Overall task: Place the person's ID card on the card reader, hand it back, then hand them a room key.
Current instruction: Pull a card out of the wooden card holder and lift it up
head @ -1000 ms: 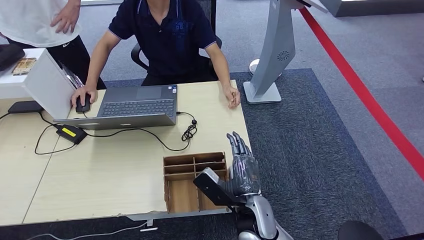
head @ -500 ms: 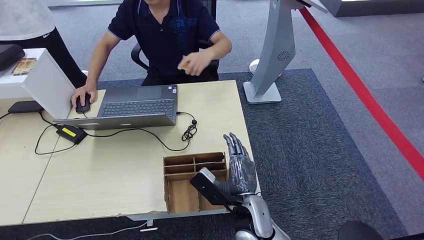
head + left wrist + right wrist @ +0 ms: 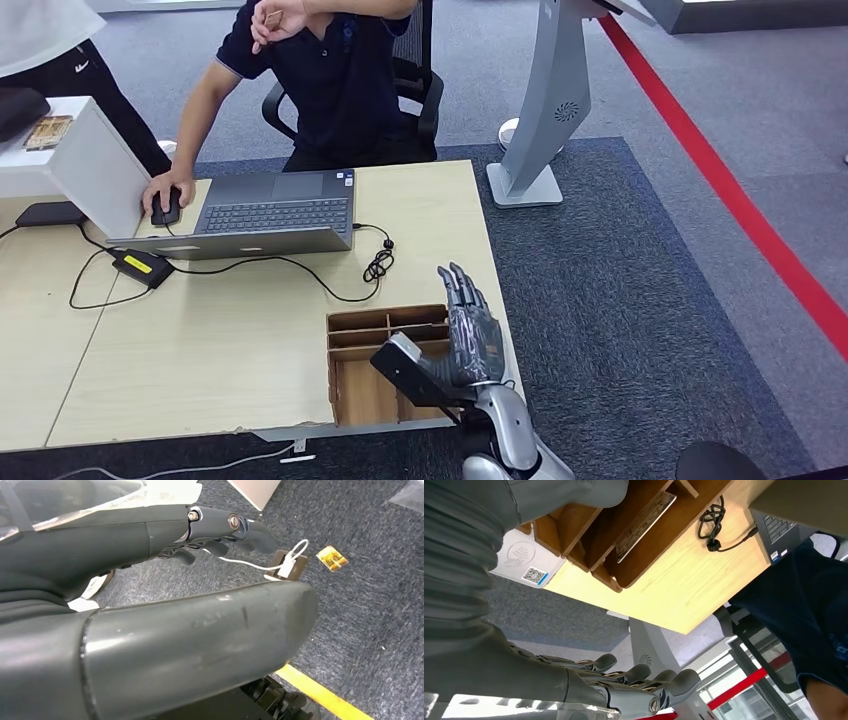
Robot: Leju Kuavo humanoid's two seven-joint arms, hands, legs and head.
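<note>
Since half a second ago the person's arm has swung up to about chin height, and the right hand has drifted slightly left over the tray.

The person sits behind the desk, one hand on a mouse beside the laptop. The right hand hovers above the tray's near corner, fingers straight and spread, holding nothing. The left hand hangs over the carpet, fingers loosely extended and empty.

The raised hand seems to pinch something small, perhaps the ID card; it is too small to be sure. The white reader lies just beside the tray. A mottled brown flat card, probably the room key, lies in a tray slot.

Such cards are likely light, stiff and slippery, best pinched by the edges.
</note>
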